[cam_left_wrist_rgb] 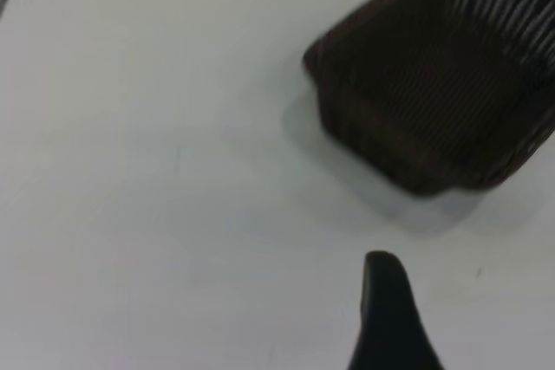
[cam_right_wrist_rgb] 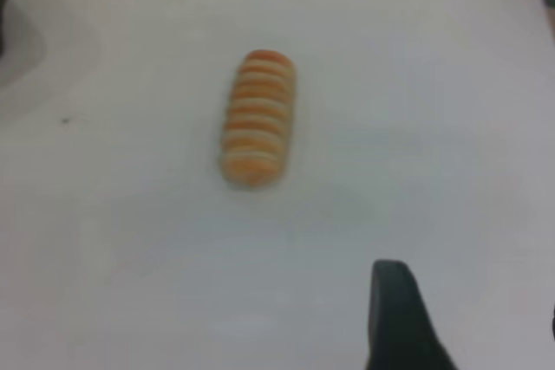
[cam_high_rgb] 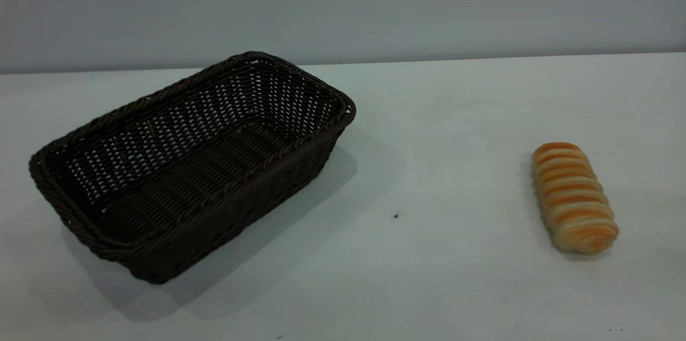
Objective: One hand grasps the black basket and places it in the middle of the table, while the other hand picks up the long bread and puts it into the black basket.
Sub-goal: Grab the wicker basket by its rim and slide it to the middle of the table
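The black basket [cam_high_rgb: 187, 164] stands empty on the left part of the white table [cam_high_rgb: 439, 169], its long side slanting from front left to back right. One end of it shows in the left wrist view [cam_left_wrist_rgb: 442, 84]. The long bread [cam_high_rgb: 573, 196] lies on the right part of the table, far from the basket, and shows in the right wrist view [cam_right_wrist_rgb: 257, 117]. Neither gripper shows in the exterior view. My left gripper [cam_left_wrist_rgb: 473, 309] hovers short of the basket's end, with one dark finger [cam_left_wrist_rgb: 386, 309] in view. My right gripper [cam_right_wrist_rgb: 473, 301] hovers short of the bread, open and empty.
A grey wall runs behind the table's far edge [cam_high_rgb: 482, 58]. A tiny dark speck [cam_high_rgb: 395, 216] lies on the table between the basket and the bread. The basket's shadow falls toward the table's middle.
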Robot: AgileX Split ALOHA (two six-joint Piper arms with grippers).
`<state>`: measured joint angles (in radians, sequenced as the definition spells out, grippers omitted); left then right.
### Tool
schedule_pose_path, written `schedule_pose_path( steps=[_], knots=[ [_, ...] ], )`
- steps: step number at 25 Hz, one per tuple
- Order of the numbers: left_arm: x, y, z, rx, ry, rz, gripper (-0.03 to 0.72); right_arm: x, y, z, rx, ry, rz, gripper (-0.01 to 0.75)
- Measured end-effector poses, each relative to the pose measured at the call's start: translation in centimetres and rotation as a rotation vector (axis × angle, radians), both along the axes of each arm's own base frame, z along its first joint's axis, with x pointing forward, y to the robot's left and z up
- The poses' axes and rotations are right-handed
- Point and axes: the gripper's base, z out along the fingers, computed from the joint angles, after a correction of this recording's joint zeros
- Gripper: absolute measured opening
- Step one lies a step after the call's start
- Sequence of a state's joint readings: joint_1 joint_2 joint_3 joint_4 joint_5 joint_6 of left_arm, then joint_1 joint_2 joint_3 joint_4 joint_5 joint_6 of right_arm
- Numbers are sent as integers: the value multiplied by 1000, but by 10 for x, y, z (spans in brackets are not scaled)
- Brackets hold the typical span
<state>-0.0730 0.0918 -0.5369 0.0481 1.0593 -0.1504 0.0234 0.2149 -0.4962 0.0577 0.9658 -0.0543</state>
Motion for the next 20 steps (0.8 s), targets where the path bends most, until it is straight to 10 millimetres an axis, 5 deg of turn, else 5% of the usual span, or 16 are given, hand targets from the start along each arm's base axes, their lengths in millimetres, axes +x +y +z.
schedule_pose_path(
  steps=[10, 16, 20],
  knots=[
    [121, -8, -4, -55, 434, 115, 513, 78, 12, -12, 55, 167, 97, 573],
    [191, -16, -55, -160, 580, 239, 511, 89, 13, -16, 47, 172, 110, 583],
    [222, -23, -92, -257, 619, 311, 511, 90, 13, -16, 45, 171, 113, 583]
  ],
)
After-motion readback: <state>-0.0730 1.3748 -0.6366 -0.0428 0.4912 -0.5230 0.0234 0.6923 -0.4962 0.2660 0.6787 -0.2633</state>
